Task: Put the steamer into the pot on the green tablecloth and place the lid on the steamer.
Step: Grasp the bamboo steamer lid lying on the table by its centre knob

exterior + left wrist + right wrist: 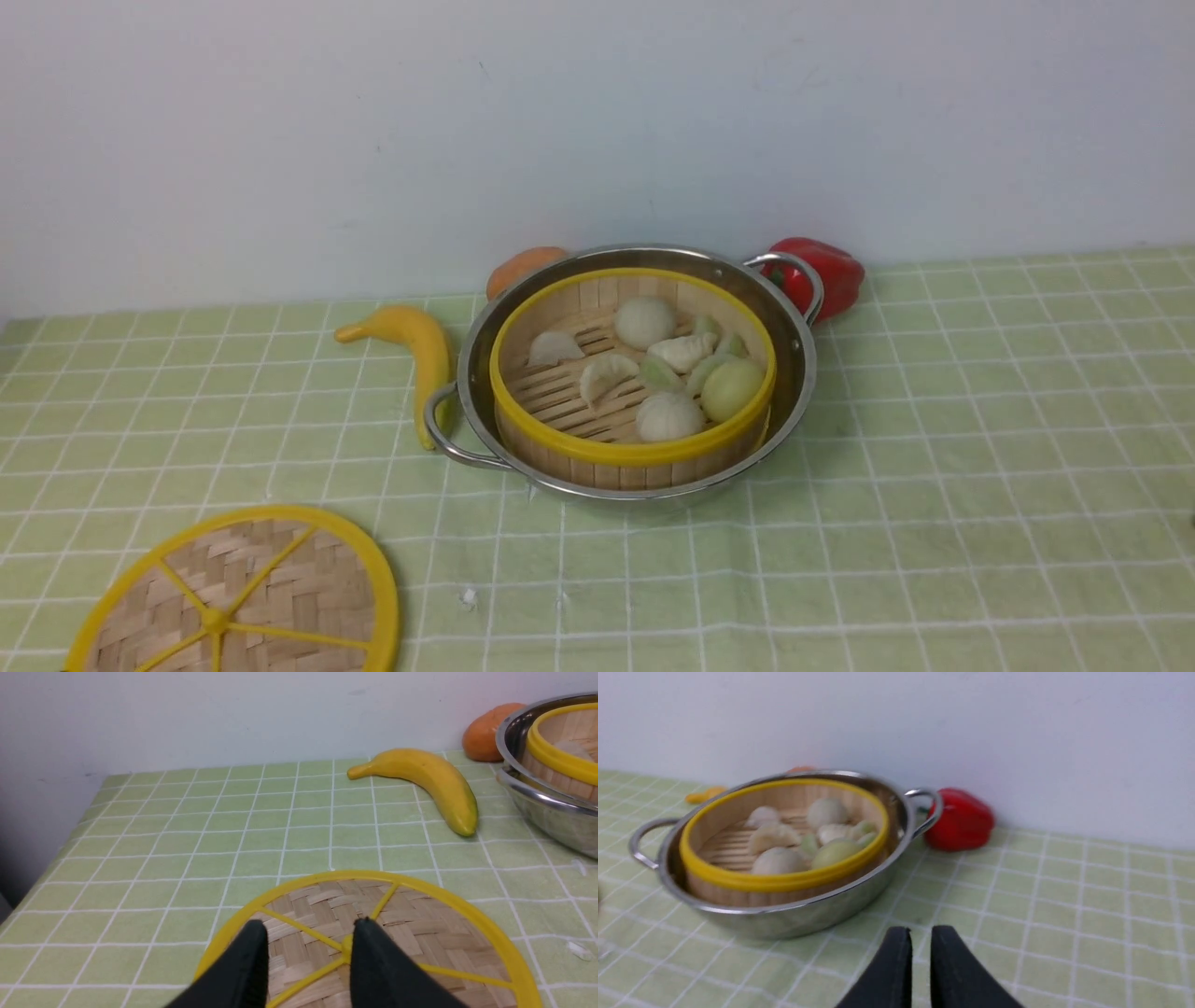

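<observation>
1. Already the round bamboo steamer (635, 453), with its slatted wall and yellow rims, is sitting inside the wide, shiny stainless-steel pot (808, 373), and its top rim is rising above the pot's rim.
2. White and pale green dumplings and buns (667, 415) are lying on the steamer's slatted floor, which is standing uncovered.
3. The pot is resting on the pale green tablecloth with the thin white grid (980, 448).
4. The flat woven bamboo lid with thick yellow rim and spokes (280, 579) is lying on the cloth well apart from the pot, to the pot's left and nearer the robot.
5. The left gripper (309, 925) is hanging short of the lid with its black fingers spread, the lid's central knob lying beyond them; they are not touching the lid.
6. The right gripper (920, 929) is held well away from the pot, far to its right, its fingers nearly pressed together and pinching nothing.
7. A yellow banana (425, 350) is lying just beside the pot's left handle, an orange rounded fruit (523, 266) is peeking from behind the pot, and a red bell pepper (831, 271) is sitting behind its right handle.
</observation>
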Robot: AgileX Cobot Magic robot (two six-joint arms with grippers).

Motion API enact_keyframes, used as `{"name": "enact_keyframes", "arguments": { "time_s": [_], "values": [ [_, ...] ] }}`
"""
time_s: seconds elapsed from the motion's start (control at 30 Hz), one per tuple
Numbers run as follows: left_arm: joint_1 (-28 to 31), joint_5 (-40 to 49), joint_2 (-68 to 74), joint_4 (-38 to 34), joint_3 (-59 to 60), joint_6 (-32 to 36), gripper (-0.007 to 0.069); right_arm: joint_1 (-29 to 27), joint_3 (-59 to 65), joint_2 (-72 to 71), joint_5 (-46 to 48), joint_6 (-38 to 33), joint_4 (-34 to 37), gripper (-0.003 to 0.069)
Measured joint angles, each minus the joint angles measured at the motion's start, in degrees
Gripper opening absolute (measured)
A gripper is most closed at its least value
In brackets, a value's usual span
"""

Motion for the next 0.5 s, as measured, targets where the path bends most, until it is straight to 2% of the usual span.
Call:
{"name": "enact_keyframes", "arguments": {
  "time_s": [0.1,0.27,0.5],
  "values": [
    [0.00,0.00,0.00,0.00,0.00,0.00,0.0243,-4.67,4.82,-5.89,-3.76,0.00,-2.20,0.0092],
    [0.00,0.00,0.00,0.00,0.00,0.00,0.0243,-10.24,10.75,-12.61,-5.16,0.00,-1.52,0.0103],
    [0.00,0.00,0.00,0.00,0.00,0.00,0.0243,-11.78,13.07,-18.66,-0.77,0.00,3.09,0.0120]
  ]
}}
